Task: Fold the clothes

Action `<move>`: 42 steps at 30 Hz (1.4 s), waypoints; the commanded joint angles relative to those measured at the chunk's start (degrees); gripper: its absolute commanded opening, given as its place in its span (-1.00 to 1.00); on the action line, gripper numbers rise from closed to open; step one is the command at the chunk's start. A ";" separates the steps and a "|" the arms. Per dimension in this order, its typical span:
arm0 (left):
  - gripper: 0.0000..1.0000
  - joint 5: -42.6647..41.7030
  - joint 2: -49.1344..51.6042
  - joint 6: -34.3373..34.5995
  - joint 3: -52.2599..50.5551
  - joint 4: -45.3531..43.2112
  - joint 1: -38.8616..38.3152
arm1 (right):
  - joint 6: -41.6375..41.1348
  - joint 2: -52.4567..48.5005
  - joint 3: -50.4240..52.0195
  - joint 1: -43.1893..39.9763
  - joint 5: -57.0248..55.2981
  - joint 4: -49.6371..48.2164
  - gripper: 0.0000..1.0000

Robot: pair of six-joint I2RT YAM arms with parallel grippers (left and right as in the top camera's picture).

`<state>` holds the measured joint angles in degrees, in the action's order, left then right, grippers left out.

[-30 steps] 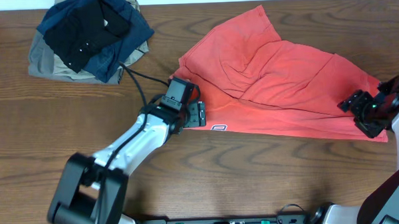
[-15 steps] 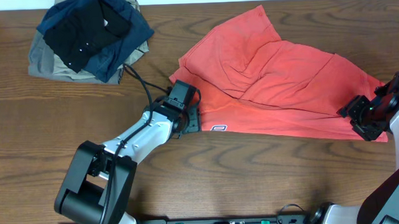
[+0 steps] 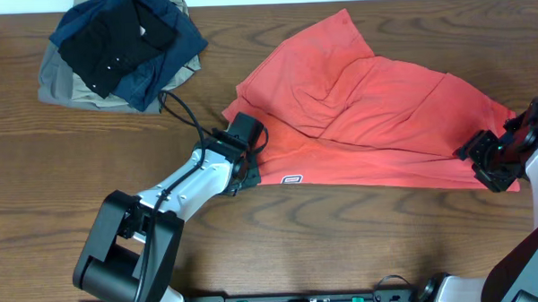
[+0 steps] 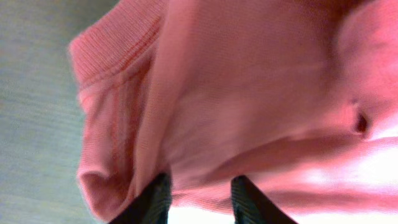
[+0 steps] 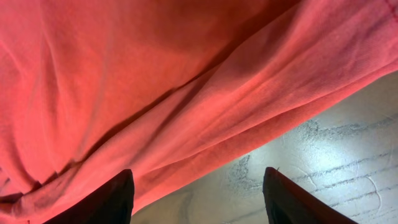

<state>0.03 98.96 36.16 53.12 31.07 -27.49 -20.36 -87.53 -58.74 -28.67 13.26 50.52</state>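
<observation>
The T-shirt [image 3: 375, 111] is lying crumpled and unfolded across the middle and right of the worktop [image 3: 344, 247], one part reaching toward the far edge and a deep crease running through its middle. A small white-edged patch [image 3: 293, 179] is showing on its near hem.

At the shirt's left end, the left gripper [image 4: 198, 198] is sitting on the edge of the cloth. Its fingers are standing narrowly apart with a bunched fold between them, though I cannot tell whether they are clamping it yet. At the right end, the right gripper [image 5: 196, 199] is hovering over the hem with its fingers spread wide and bare wood showing between them. The arms seem to be taking opposite ends so the shirt can be stretched flat before folding.

A pile of dark and grey garments [image 3: 122, 48] is resting well apart at the far left. The left arm's cable [image 3: 185, 118] is trailing toward that pile and could snag.
</observation>
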 commanded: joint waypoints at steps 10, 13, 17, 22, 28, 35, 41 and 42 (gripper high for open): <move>-0.63 12.26 -5.11 18.73 -0.72 20.22 0.59 | 1.79 -0.02 0.42 0.35 -1.92 2.80 0.38; -0.63 12.66 -10.16 18.03 -0.72 21.38 0.59 | 1.84 -0.02 0.42 0.35 -1.92 3.19 0.43; -0.16 10.88 -16.17 15.72 -0.72 19.30 0.57 | 1.79 -0.02 0.42 0.48 -1.86 3.19 0.47; 0.19 -0.74 -17.27 0.57 -0.72 8.39 0.57 | 1.79 -0.02 0.42 1.14 -1.86 3.06 0.47; -0.86 -2.03 -12.68 -0.76 -0.72 1.27 0.57 | 1.81 -0.02 0.42 2.45 -1.90 3.08 0.47; -0.88 -2.03 -5.01 -0.94 -0.72 -1.70 0.57 | 1.81 -0.02 0.42 3.19 -1.88 3.08 0.46; -0.88 -2.01 -0.74 -1.25 -0.72 -3.74 0.59 | 1.81 -0.02 0.42 3.19 -1.88 3.08 0.44; -0.88 -1.99 -0.28 -1.22 -0.72 -3.72 0.59 | 1.81 -0.02 0.42 3.19 -1.88 3.13 0.44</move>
<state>-1.61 97.08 35.90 52.53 27.35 -27.09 -19.22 -87.53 -58.65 -26.02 11.73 53.56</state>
